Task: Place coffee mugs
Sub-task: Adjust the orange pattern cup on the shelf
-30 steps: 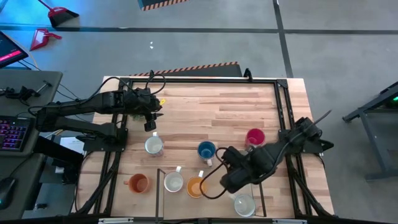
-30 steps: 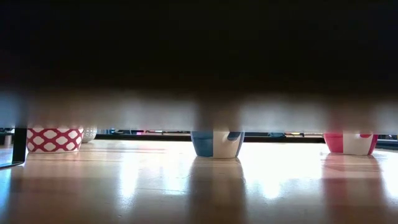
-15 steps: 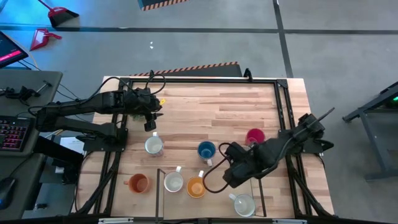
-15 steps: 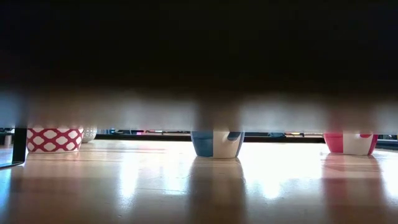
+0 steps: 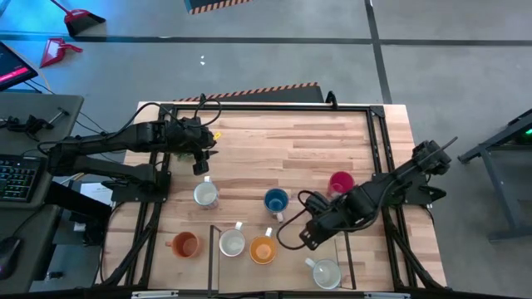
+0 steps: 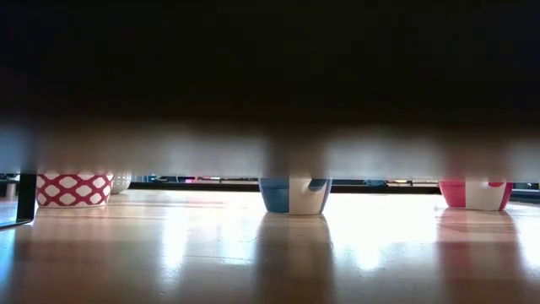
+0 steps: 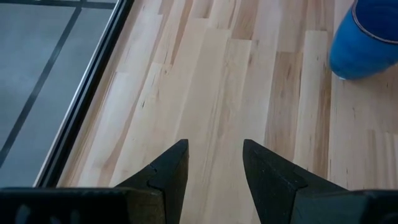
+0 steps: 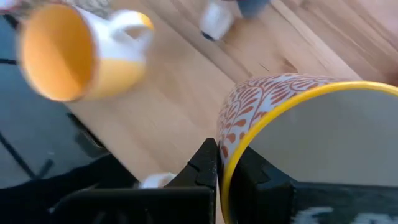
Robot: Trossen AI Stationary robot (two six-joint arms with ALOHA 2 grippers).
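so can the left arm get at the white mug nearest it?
Probably yes: left gripper open and empty, white mug close by with bare wood between; right gripper, clamped on a patterned mug, is well clear.

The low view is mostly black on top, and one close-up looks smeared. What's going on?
Low view: something dark and out of focus blocks the upper half, leaving a strip where the blue mug stands; the table shows bright glare. Right wrist view: the orange mug is motion-blurred, while the patterned mug in the right gripper stays fairly sharp. High view: evenly lit.
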